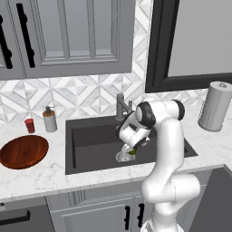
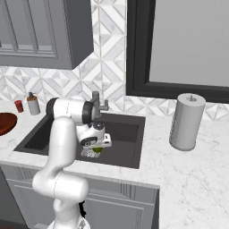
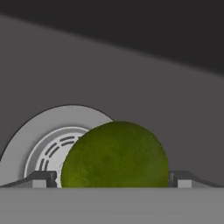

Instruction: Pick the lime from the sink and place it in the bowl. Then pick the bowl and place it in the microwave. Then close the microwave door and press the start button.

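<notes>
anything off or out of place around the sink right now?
Nothing stands out. The lime sits between the gripper fingertips, over the drain in the sink. The bowl is upright on the counter, with a red cup and soap bottle behind it; the paper towel roll is upright.

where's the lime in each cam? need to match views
Left base view: lime at picture centre, under the hand, down in the sink.
Right base view: lime left of centre, low in the basin.
Hand view: lime bottom centre, between the fingertips.
Shared landmark: the round drain beside it.
</notes>
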